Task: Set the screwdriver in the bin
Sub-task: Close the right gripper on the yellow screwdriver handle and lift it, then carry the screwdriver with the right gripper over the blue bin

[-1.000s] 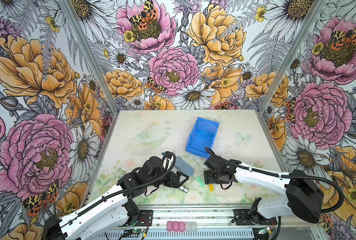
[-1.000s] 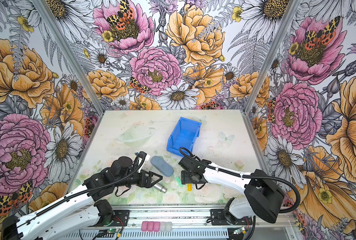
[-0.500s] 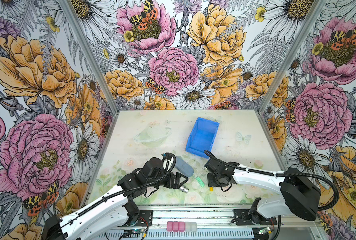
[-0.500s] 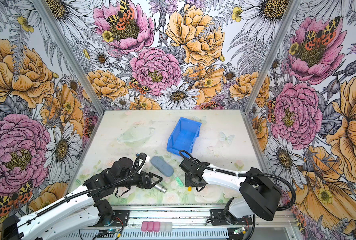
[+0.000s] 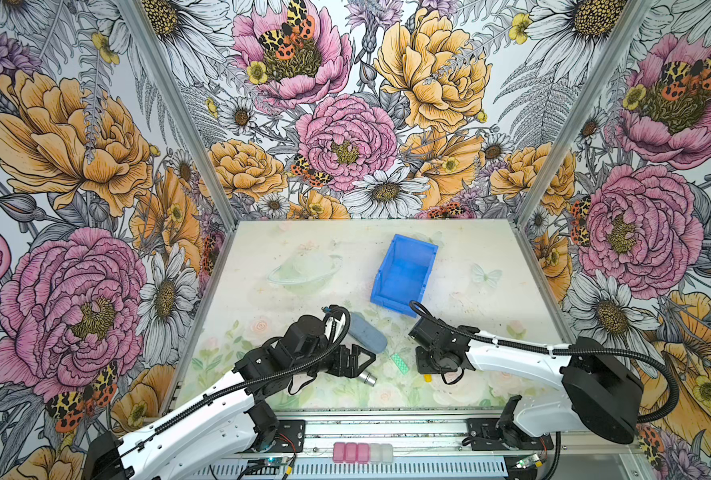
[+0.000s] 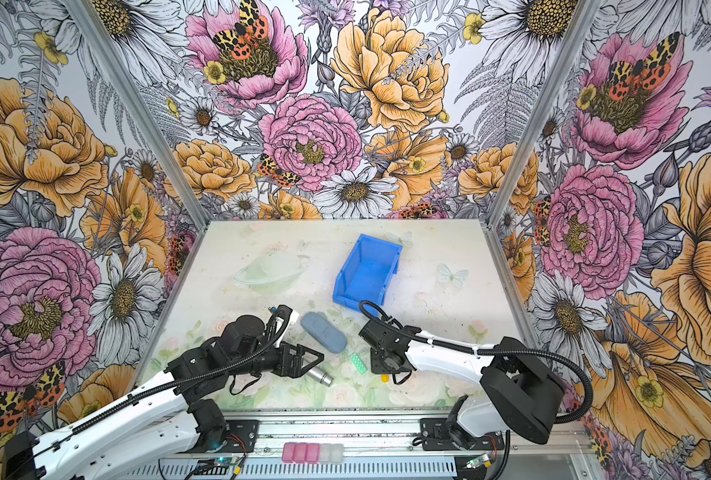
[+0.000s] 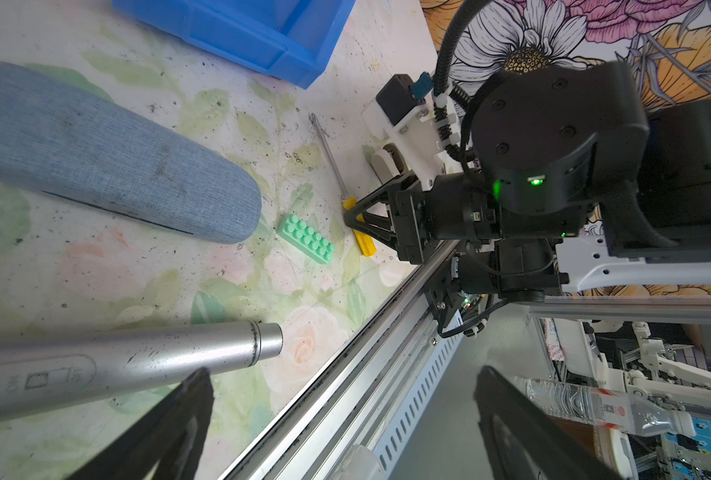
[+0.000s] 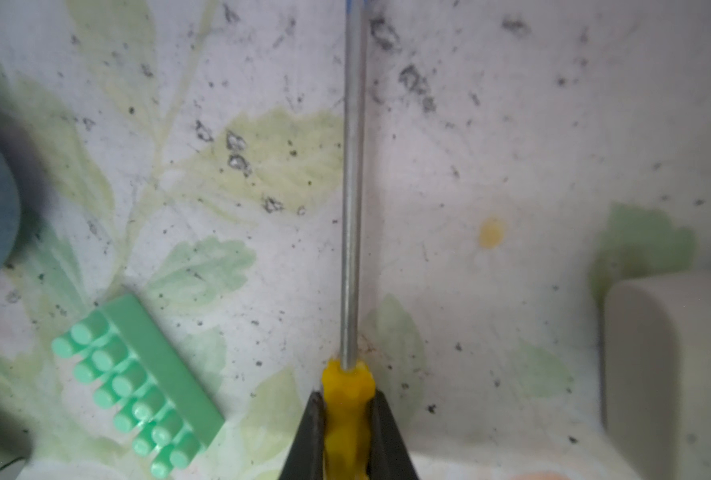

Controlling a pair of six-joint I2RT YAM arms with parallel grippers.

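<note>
Where the right gripper is seen from its own wrist camera, its two dark jaws are pressed against either side of the yellow handle of the screwdriver, whose thin metal shaft is stretched out over the table. Whether the handle is lifted clear of the surface cannot be told. In both top views only the yellow butt is shown, poking from under the gripper at about 5 o'clock of the table's middle. The bin is set at roughly 11 o'clock from that gripper, well apart from it. A green brick is found just beside the gripper at 9 o'clock, and a grey-blue case at 10 o'clock. The left gripper is held with its fingers spread wide, and a silver microphone is laid beside one finger, outside the gap.
</note>
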